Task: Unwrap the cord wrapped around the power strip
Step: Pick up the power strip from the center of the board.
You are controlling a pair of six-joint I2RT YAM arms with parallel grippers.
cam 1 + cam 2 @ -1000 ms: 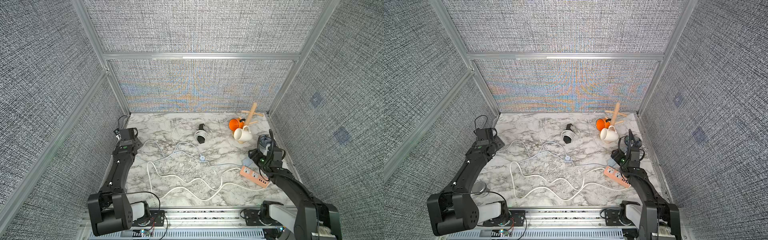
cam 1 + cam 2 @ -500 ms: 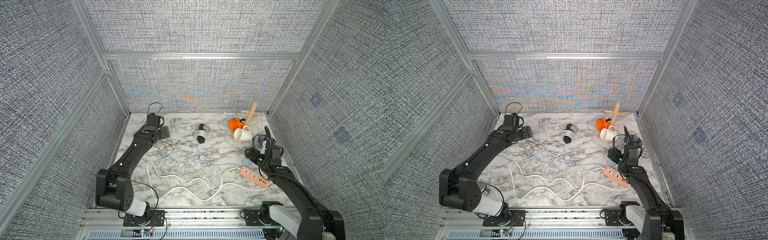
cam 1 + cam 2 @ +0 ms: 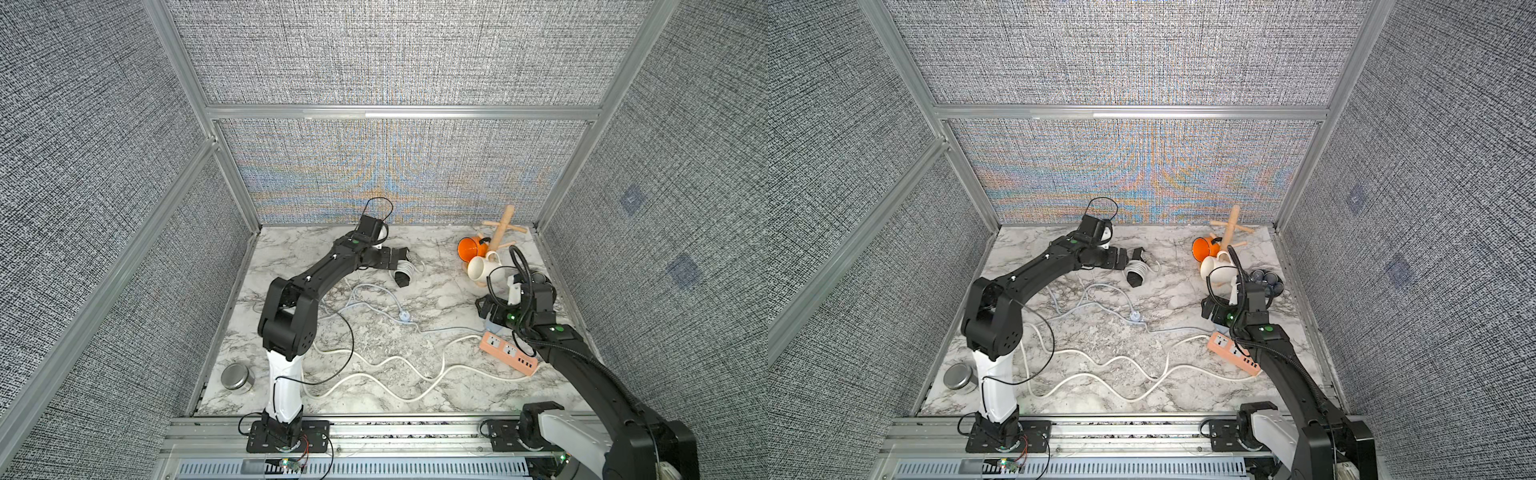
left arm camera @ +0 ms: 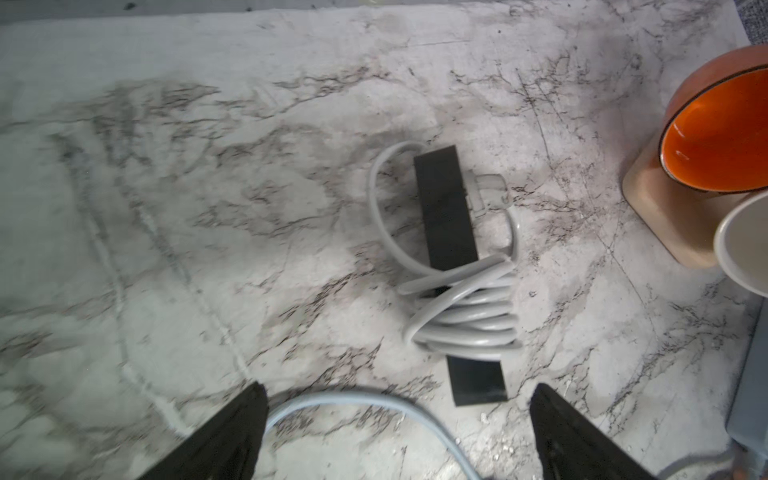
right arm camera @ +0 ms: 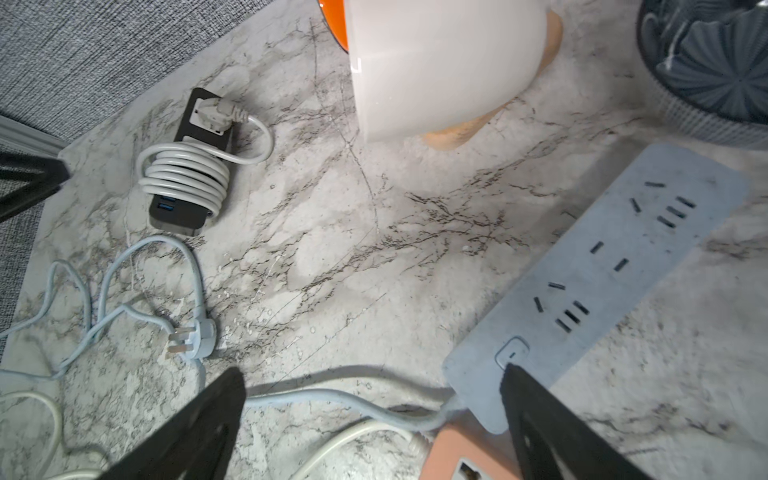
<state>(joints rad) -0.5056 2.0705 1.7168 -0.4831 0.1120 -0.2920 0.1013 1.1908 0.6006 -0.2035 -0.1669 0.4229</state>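
Note:
The black power strip (image 3: 402,279) (image 3: 1135,280) lies at the back middle of the marble table, with a grey cord (image 4: 469,320) (image 5: 183,178) coiled several times round its middle. The cord's plug (image 5: 212,114) sits in the strip's end socket. My left gripper (image 3: 392,258) (image 3: 1120,258) (image 4: 399,388) is open right beside the strip, with the strip's near end (image 4: 476,382) just ahead of its fingertips. A loose pale blue cord (image 4: 353,401) lies on the table between those fingers. My right gripper (image 3: 484,309) (image 5: 372,372) hangs open at the right, holding nothing.
A blue-grey power strip (image 5: 602,270) and a pink one (image 3: 509,353) lie under the right gripper. Their cords (image 3: 395,374) and a plug (image 3: 404,318) snake across the middle. An orange mug (image 3: 471,248), a white mug (image 3: 482,269) and a wooden stand (image 3: 503,226) crowd the back right. A metal tin (image 3: 237,376) is at front left.
My left arm has swung from the table's left edge to the back middle, beside the black power strip. Both grippers have opened wider. The right gripper shifted slightly.

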